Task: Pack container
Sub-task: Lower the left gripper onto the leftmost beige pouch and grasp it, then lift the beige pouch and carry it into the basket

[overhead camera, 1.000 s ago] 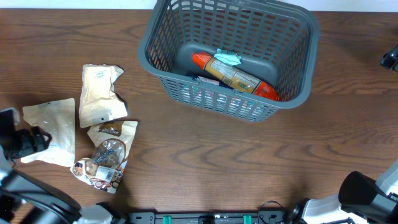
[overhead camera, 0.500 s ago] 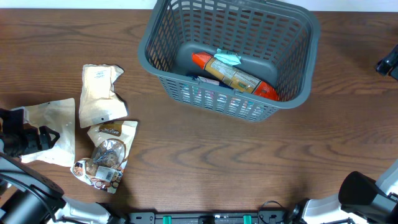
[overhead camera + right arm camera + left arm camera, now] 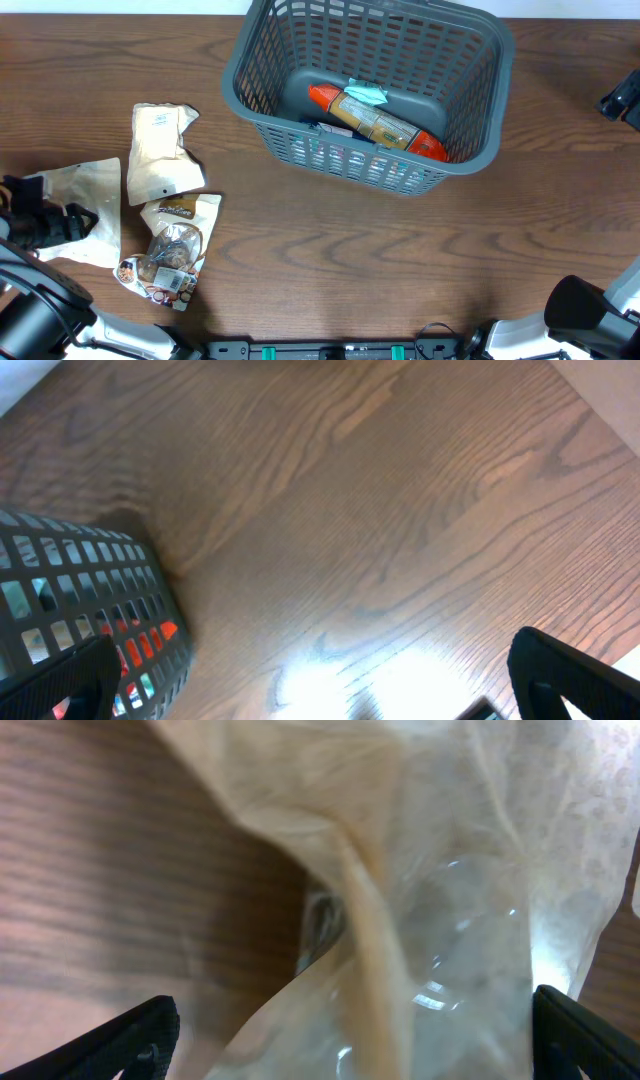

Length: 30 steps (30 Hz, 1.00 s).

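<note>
At the far left, the left tool (image 3: 58, 222) is hanging over a flat cream pouch (image 3: 90, 195) that is lying on the brown wooden bench (image 3: 330, 250). In the left wrist view its dark fingers (image 3: 140, 1032) are standing wide apart at the bottom corners, and the pouch's crinkled paper and clear film are filling the space between them. I cannot tell whether they are touching it.

Just beside that pouch a second cream pouch (image 3: 160, 150) with a crumpled top is lying. Its lower edge is meeting a windowed pouch (image 3: 172, 250), whose clear panel is showing round snacks.

Well apart from these, right of centre at the far side of the bench, the container (image 3: 350, 160) is sitting upright. A long packet (image 3: 378, 122) with orange-red ends and a tan middle is lying slantwise on its floor, with a pale teal scrap (image 3: 366, 94) at its upper side. Another packet beside it is showing partly in the open and partly through the slots.

At the far right edge the right tool (image 3: 620, 100) is hovering clear of the container — its fingers are spread wide with nothing between them, over bare wood.
</note>
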Available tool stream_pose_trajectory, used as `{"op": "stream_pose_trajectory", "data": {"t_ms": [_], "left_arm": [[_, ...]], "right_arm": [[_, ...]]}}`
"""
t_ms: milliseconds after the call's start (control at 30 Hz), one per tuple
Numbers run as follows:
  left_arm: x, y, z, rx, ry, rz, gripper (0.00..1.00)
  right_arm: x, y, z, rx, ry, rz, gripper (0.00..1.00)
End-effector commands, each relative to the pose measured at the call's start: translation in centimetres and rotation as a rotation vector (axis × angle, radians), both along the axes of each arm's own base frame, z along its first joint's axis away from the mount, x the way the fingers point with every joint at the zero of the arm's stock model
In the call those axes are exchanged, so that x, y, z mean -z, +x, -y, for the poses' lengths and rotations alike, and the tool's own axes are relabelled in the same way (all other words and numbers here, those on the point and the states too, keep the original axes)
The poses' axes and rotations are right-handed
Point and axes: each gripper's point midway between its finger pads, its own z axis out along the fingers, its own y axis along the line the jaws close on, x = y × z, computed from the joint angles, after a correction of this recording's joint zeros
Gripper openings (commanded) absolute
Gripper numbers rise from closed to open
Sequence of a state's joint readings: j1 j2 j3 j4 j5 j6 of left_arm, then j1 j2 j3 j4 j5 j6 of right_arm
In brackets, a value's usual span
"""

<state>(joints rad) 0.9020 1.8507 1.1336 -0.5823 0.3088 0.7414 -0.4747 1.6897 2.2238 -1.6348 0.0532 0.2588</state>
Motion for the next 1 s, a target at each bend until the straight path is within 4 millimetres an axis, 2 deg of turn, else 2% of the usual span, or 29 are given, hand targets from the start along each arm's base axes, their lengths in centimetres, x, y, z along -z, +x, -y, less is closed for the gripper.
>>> {"op": "stream_pose_trajectory", "data": {"t_ms": [0,233,300,433,533,567,800,867,967], "left_arm": [[1.0,1.1,1.3,0.060,-0.023,-0.007,0.93],[3.4,2.7,4.1,0.144,-0.067,-0.047,0.94],[3.9,2.9,4.6,0.160,-0.074,-0.054,0.87],[4.2,3.4,4.5,0.166,-0.065,-0.047,0.50],[4.3,3.3,4.3,0.165,-0.054,-0.052,0.11],[4.3,3.2,4.1,0.163,-0.044,-0.061,0.06],[3.7,3.3,3.6,0.158,-0.018,-0.059,0.06],[2.4,3.9,3.1,0.152,0.009,-0.033,0.06],[-1.6,5.8,1.4,0.136,0.094,0.051,0.06]], "right_arm": [[0.2,-0.1,-0.2,-0.012,0.009,-0.008,0.99],[0.3,-0.3,-0.3,-0.012,0.013,-0.016,0.99],[0.4,-0.5,-0.4,-0.012,0.016,-0.022,0.99],[0.5,-0.7,-0.5,-0.015,0.020,-0.032,0.99],[0.5,-0.7,-0.5,-0.015,0.020,-0.033,0.99],[0.5,-0.7,-0.5,-0.015,0.020,-0.033,0.99],[0.5,-0.7,-0.5,-0.015,0.020,-0.033,0.99],[0.5,-0.7,-0.5,-0.015,0.020,-0.033,0.99],[0.5,-0.7,-0.5,-0.015,0.020,-0.032,0.99]]}}
